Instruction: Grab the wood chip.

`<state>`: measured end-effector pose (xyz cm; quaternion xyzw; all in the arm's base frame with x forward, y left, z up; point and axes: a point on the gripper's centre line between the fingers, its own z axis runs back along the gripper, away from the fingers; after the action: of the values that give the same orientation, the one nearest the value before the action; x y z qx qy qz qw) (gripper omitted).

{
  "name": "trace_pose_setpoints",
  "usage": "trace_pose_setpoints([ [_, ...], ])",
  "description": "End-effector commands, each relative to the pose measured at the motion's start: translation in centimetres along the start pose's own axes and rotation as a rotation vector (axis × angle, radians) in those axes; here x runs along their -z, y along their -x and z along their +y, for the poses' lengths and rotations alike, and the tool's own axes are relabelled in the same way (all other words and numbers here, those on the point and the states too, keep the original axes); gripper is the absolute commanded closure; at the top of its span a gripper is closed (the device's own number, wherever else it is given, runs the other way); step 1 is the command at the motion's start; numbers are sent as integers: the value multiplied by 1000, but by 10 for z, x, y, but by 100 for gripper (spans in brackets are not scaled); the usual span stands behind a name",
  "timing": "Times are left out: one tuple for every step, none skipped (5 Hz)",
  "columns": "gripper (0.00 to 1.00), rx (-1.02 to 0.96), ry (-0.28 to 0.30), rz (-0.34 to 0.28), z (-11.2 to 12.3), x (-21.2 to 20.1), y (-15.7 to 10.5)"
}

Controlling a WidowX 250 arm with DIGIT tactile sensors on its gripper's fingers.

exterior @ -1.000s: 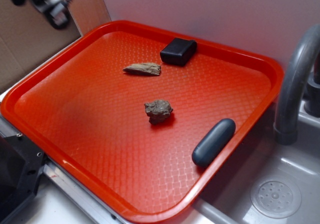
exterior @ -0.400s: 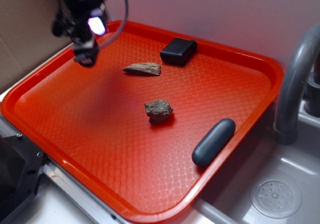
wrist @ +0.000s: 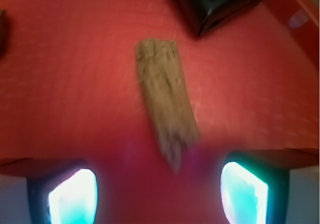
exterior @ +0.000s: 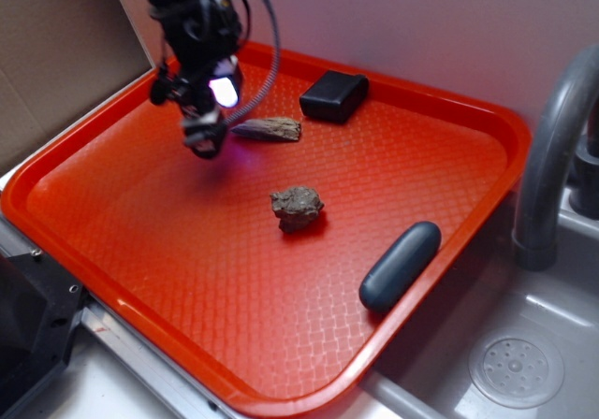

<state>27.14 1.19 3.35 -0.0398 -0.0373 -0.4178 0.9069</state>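
The wood chip (exterior: 271, 128) (wrist: 163, 100), a flat tan sliver tapering to a point, lies on the red tray (exterior: 187, 251) near its back, beside a black block (exterior: 334, 95). My gripper (exterior: 206, 138) (wrist: 159, 191) hangs above the tray just left of the chip's pointed end. In the wrist view its two glowing fingertips (wrist: 74, 196) stand wide apart with bare tray between them, so it is open. The chip's tip points toward the gap, a little ahead of the fingers.
A lumpy grey-brown rock (exterior: 297, 207) sits mid-tray. A dark grey oblong object (exterior: 400, 265) lies at the tray's right rim. A grey faucet (exterior: 552, 148) and sink drain (exterior: 516, 370) are to the right. Cardboard (exterior: 56, 54) stands at the left.
My gripper has come from the upper left corner down and to the right, arriving next to the wood chip. The chip, rock and blocks have stayed put.
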Motion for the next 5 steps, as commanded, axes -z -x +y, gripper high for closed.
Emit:
trace_pose_setpoints([
  [0,88,-23,8,-6,17,-21],
  [0,114,-6,4,-15,22,-29],
  [0,134,-3,-5,-24,28,-37],
  [0,142,-2,2,-29,31,-39],
  [22,140,-11,13,-34,34,-39],
])
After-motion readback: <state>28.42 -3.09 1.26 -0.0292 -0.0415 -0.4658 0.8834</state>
